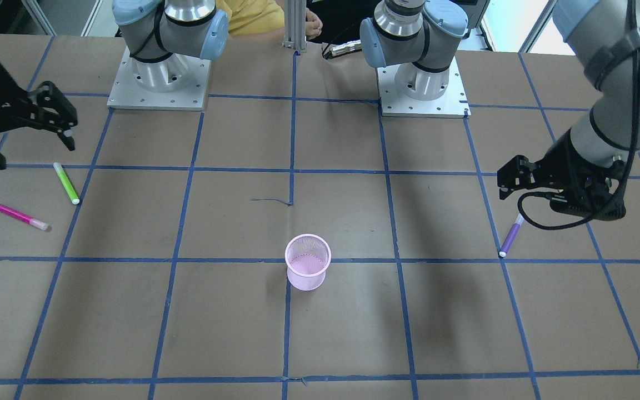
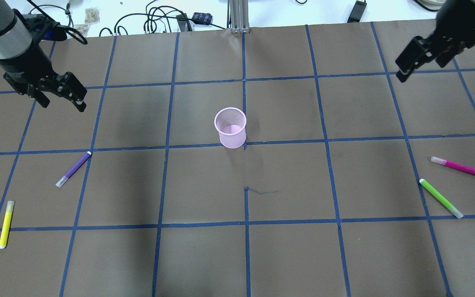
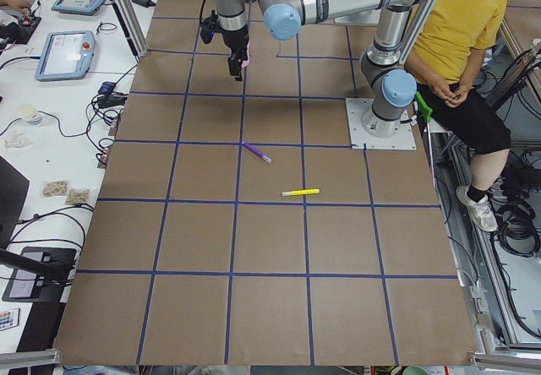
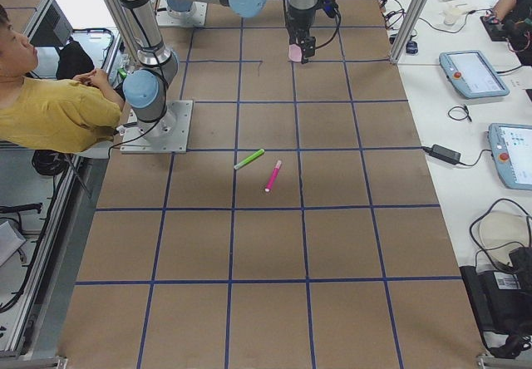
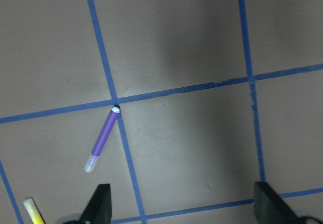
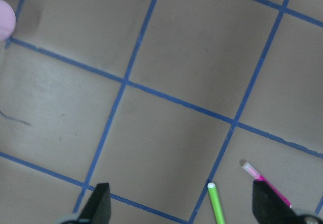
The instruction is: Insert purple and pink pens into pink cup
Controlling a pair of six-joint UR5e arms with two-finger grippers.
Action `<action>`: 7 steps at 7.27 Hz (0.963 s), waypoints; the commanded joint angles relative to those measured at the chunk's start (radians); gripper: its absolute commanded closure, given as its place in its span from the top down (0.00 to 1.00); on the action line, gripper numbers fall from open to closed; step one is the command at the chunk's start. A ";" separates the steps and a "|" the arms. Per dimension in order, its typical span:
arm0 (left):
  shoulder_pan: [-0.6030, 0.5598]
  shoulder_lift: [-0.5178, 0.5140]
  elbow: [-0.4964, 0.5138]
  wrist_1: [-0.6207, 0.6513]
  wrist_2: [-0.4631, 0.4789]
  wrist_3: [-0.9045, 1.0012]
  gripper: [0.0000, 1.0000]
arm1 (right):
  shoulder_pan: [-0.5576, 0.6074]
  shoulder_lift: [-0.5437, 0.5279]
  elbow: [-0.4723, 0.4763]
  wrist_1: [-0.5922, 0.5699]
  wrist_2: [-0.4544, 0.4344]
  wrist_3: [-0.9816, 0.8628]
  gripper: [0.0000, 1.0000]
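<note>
The pink mesh cup [image 2: 230, 128] stands upright near the table's middle, also in the front view [image 1: 308, 261]. The purple pen [image 2: 73, 169] lies flat on the left side and shows in the left wrist view [image 5: 103, 139]. My left gripper [image 2: 62, 105] is open and empty, raised above the table beyond the pen. The pink pen [image 2: 457, 166] lies flat on the right side and shows in the right wrist view [image 6: 267, 181]. My right gripper [image 2: 421, 70] is open and empty, raised well beyond the pink pen.
A green pen [image 2: 440, 198] lies next to the pink pen. A yellow pen [image 2: 6, 224] lies at the near left. Both arm bases [image 1: 159, 78] stand at the robot's side. A person in yellow [image 3: 465, 37] sits beside the table.
</note>
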 commanded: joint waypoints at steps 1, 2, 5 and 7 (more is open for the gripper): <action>0.081 -0.094 -0.072 0.172 0.032 0.230 1.00 | -0.229 0.003 0.094 -0.008 0.074 -0.417 1.00; 0.103 -0.128 -0.098 0.175 0.031 0.250 1.00 | -0.317 0.013 0.140 -0.028 0.106 -0.636 1.00; 0.102 -0.205 -0.193 0.417 0.068 0.402 1.00 | -0.516 0.111 0.229 -0.049 0.153 -1.151 1.00; 0.100 -0.217 -0.237 0.454 0.042 0.437 1.00 | -0.578 0.206 0.236 -0.096 0.165 -1.386 1.00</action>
